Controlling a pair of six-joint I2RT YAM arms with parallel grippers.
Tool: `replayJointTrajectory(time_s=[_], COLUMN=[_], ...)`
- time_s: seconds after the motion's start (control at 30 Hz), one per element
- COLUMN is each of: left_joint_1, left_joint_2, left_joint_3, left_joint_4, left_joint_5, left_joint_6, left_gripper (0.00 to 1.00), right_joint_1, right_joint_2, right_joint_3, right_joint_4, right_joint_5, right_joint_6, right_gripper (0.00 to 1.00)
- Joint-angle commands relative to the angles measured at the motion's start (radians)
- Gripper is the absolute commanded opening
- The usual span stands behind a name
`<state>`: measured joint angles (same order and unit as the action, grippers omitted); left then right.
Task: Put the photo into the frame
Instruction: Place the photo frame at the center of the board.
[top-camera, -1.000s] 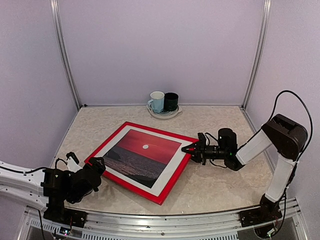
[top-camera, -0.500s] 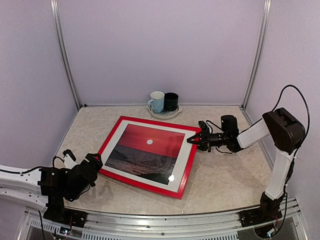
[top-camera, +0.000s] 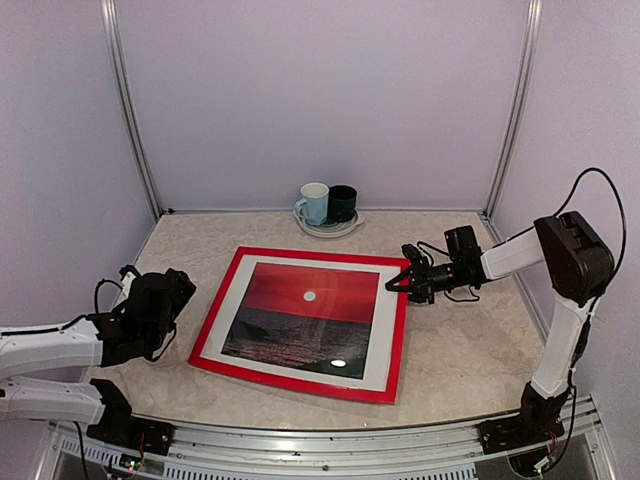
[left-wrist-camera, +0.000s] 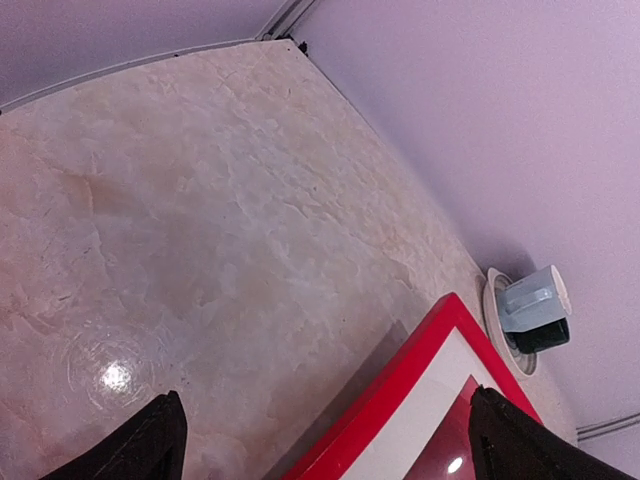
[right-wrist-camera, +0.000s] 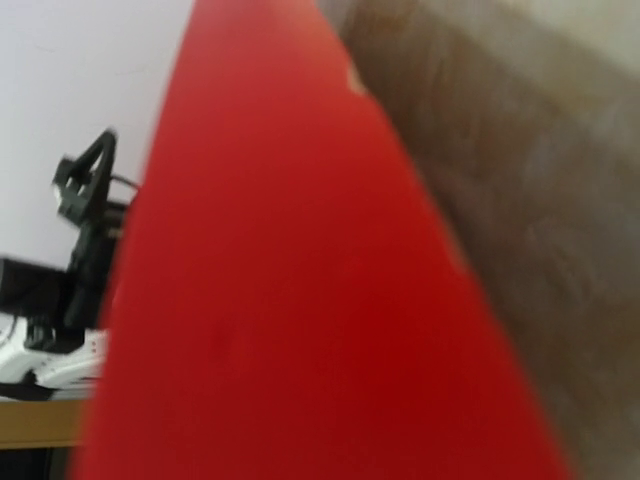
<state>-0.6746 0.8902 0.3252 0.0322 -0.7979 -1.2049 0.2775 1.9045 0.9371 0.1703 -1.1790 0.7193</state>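
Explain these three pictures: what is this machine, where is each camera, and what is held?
Two robot arms sit at the table's near edge, each ending in a two-finger end effector. The wide picture is taken from above and behind them; the other two come from cameras on the wrists. On the table lies a red frame with the sunset photo inside a white border; at the back, two mugs stand on a plate. The right end effector pinches the frame's far right corner, so its camera sees mostly blurred red. The left end effector is open, beside the frame, holding nothing.
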Motion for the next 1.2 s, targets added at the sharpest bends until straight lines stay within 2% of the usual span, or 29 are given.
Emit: replayJointTrajectory(time_s=[0.0, 0.13, 0.27, 0.4, 0.53, 0.7, 0.9, 1.03, 1.17], left_joint_1=[0.061, 0.117, 0.188, 0.247, 0.268, 0.267, 0.254, 0.25, 0.242], left_joint_2=[0.177, 0.33, 0.4, 0.476, 0.576, 0.664, 0.682, 0.665, 0.65], left_joint_3=[0.08, 0.116, 0.114, 0.149, 0.186, 0.17, 0.151, 0.144, 0.144], left_joint_4=[0.178, 0.262, 0.366, 0.396, 0.43, 0.514, 0.548, 0.546, 0.536], left_joint_5=[0.147, 0.287, 0.475, 0.624, 0.761, 0.884, 0.908, 0.907, 0.903], left_joint_6=[0.17, 0.239, 0.292, 0.352, 0.374, 0.332, 0.306, 0.3, 0.297], left_gripper=[0.98, 0.99, 0.99, 0.99, 0.99, 0.99, 0.99, 0.99, 0.99], right_joint_1=[0.002, -0.001, -0.01, -0.015, -0.017, -0.017, -0.019, -0.036, -0.058], right_joint_2=[0.002, 0.007, 0.006, 0.017, 0.036, 0.051, 0.078, 0.106, 0.135], right_joint_3=[0.031, 0.052, 0.069, 0.1, 0.124, 0.155, 0.182, 0.186, 0.185], right_joint_4=[-0.126, -0.178, -0.206, -0.247, -0.266, -0.305, -0.327, -0.307, -0.264], right_joint_5=[0.101, 0.137, 0.151, 0.177, 0.193, 0.227, 0.268, 0.285, 0.277], right_joint_6=[-0.185, -0.223, -0.238, -0.265, -0.28, -0.301, -0.31, -0.28, -0.232], right_gripper=[0.1, 0.1, 0.12, 0.13, 0.14, 0.15, 0.21, 0.32, 0.38])
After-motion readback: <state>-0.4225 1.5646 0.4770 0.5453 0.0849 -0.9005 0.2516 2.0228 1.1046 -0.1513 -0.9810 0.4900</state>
